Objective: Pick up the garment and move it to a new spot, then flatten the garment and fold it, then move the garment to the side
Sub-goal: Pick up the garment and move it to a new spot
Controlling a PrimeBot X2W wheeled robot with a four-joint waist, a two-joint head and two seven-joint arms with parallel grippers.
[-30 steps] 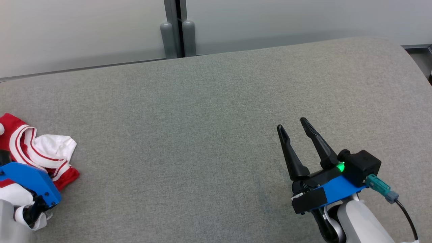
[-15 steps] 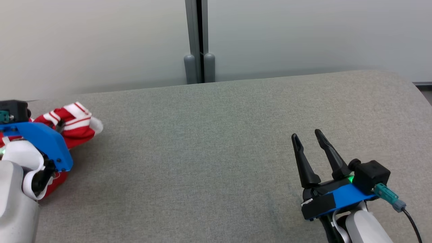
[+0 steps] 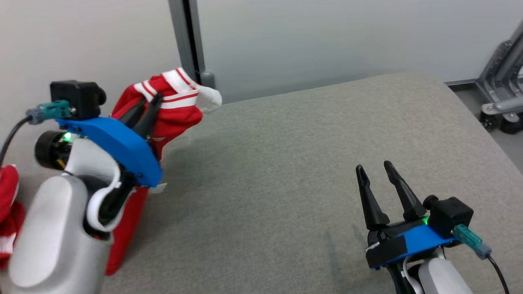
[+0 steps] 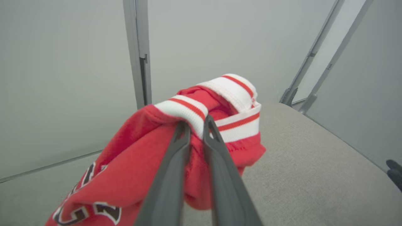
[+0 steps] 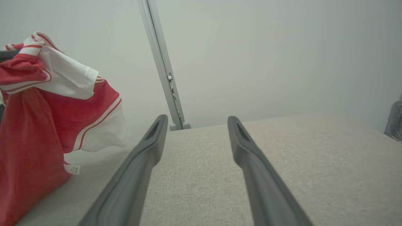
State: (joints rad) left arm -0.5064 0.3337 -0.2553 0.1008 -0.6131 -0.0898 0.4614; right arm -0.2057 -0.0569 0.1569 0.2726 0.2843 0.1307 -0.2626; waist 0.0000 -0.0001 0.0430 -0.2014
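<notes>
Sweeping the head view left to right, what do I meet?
Left gripper clamped on the red-and-white garment → bare grey cushion → open right gripper → metal frame at the right edge.

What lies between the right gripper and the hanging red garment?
Nothing but bare grey surface, in the head view, between the right gripper and the garment.

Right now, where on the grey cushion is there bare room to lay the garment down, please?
The widest bare stretch of cushion lies between the hanging garment on the left and the right gripper, jaws open, back to the wall. The left edge is crowded by the left gripper, jaws shut on the garment.
</notes>
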